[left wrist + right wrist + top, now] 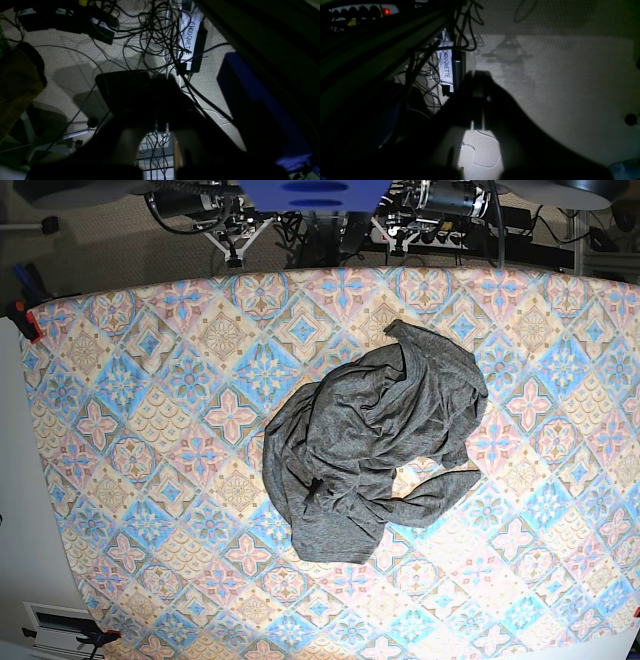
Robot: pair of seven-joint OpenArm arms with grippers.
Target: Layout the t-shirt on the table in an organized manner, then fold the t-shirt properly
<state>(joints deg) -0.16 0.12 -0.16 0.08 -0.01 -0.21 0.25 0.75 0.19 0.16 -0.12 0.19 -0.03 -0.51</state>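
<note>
The dark grey t-shirt (375, 440) lies crumpled in a heap near the middle of the table (130, 430), with folds bunched up and one sleeve sticking out to the right. Both arms are pulled back beyond the table's far edge, the right arm (215, 205) on the left and the left arm (430, 200) on the right, both well clear of the shirt. In the left wrist view my left gripper (161, 77) is a dark silhouette with its fingers together, hanging over the floor. My right gripper (480, 75) looks the same, shut and holding nothing.
Under the wrist cameras is carpet with tangled black cables (155, 32) and a box labelled CHOUQUETTE (191, 42) (446, 71). A power strip with a red light (365, 11) sits at the top left. A red clamp (28, 322) grips the table's left edge.
</note>
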